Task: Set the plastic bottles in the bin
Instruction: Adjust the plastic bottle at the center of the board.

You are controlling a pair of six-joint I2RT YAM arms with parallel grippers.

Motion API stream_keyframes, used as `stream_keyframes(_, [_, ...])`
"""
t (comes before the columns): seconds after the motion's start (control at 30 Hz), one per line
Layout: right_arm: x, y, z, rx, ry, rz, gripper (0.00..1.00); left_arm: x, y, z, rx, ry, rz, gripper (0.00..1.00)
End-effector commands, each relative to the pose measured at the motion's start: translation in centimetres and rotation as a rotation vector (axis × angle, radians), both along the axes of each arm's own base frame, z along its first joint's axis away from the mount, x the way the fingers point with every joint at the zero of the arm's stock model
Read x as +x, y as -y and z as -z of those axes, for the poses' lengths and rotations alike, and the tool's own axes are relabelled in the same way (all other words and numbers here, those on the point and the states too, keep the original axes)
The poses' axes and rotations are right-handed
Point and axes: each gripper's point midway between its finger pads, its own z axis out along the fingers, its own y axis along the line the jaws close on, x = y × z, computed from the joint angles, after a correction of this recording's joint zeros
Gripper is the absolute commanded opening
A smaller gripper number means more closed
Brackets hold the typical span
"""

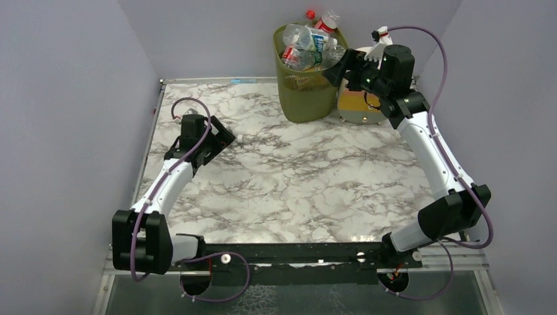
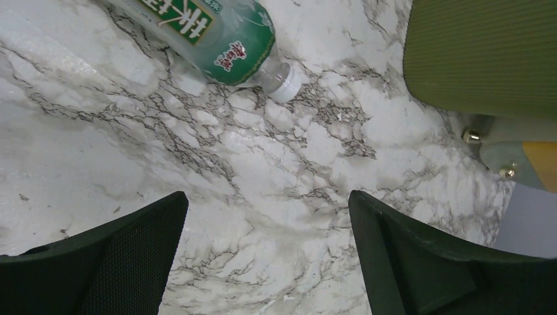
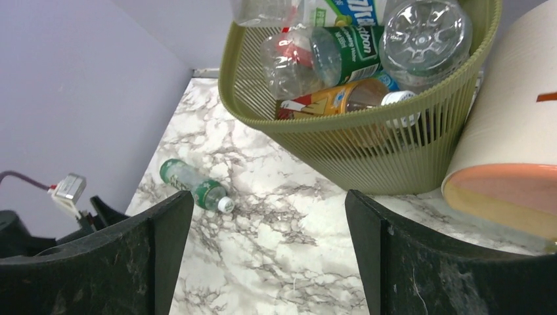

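The olive-green mesh bin (image 1: 303, 92) stands at the back of the table, heaped with several plastic bottles (image 1: 305, 42). In the right wrist view the bin (image 3: 394, 144) holds clear, green-labelled and amber bottles (image 3: 341, 59). One green-labelled bottle with a white cap (image 2: 217, 33) lies on its side on the marble. It also shows in the right wrist view (image 3: 195, 186). My left gripper (image 1: 223, 136) is open and empty low over the table, the bottle just ahead of its fingers (image 2: 98, 262). My right gripper (image 1: 335, 71) is open and empty, high beside the bin's right rim.
A cream drum with an orange face (image 1: 358, 105) lies right of the bin, touching it, under my right arm; it also shows in the right wrist view (image 3: 519, 151). Purple-grey walls close the table on the left, back and right.
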Motion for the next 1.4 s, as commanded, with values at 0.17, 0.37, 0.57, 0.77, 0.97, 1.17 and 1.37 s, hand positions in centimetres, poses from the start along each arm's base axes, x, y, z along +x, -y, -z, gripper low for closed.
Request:
stream_keyframes(0.17, [-2.7,-1.4,0.7,0.057,-0.007,-0.101,0.89,2.6,-4.7,1.1,-0.022,-0.041,-0.234,0.99])
stream_keyframes(0.37, [-3.3,-1.8,2.4,0.055,-0.037,-0.134,0.89,4.4,-7.2,0.9,0.026,-0.045,-0.317,0.99])
stream_keyframes(0.57, [-3.7,-2.2,3.3,0.052,-0.058,-0.172,0.89,5.0,-10.6,1.8,-0.032,-0.083,-0.454,0.99])
stream_keyframes(0.77, [-4.1,-2.6,3.9,0.056,-0.074,-0.202,0.89,5.6,-12.5,3.3,-0.044,-0.168,-0.542,0.99])
stream_keyframes(0.97, [-4.3,-2.8,4.3,0.058,-0.086,-0.214,0.89,7.4,-13.5,4.6,-0.030,-0.194,-0.586,0.99])
stream_keyframes(1.17, [-4.5,-2.8,4.6,0.053,-0.097,-0.217,0.89,9.1,-14.2,6.5,0.002,-0.230,-0.590,0.99])
stream_keyframes(1.37, [-4.4,-2.9,5.0,0.047,-0.106,-0.220,0.89,10.5,-13.1,8.3,-0.006,-0.271,-0.495,0.90])
